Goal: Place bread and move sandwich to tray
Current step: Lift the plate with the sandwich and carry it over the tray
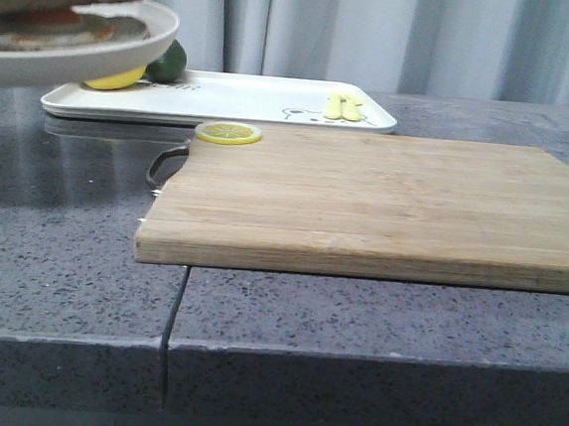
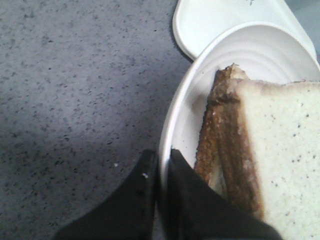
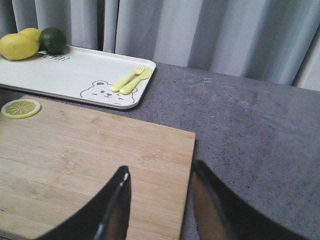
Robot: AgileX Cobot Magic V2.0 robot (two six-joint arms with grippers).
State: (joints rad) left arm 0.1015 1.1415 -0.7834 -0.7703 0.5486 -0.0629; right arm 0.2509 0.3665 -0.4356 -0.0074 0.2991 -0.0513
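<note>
The left gripper [image 2: 161,170] pinches the rim of the plate [image 1: 130,45], holding it up near the tray [image 1: 255,99] so the sandwich [image 2: 260,155] can go there. The right gripper [image 3: 159,200] hangs open over the cutting board [image 1: 385,202].

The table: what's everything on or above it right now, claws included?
Plate: one, white, lifted above the table's left side, near the tray.
Sandwich: one, brown-crusted, on the plate.
Tray: one, white, at the back.
Lemons: two, yellow, on the tray.
Lime: one, green, beside the lemons.
Fork and spoon: one pair, yellow, on the tray.
Board: one, wooden, centre.
Lemon slice: one, yellow, on the board's corner.
Left claw: black, pinching the plate rim.
Right claw: black, open over the board.
</note>
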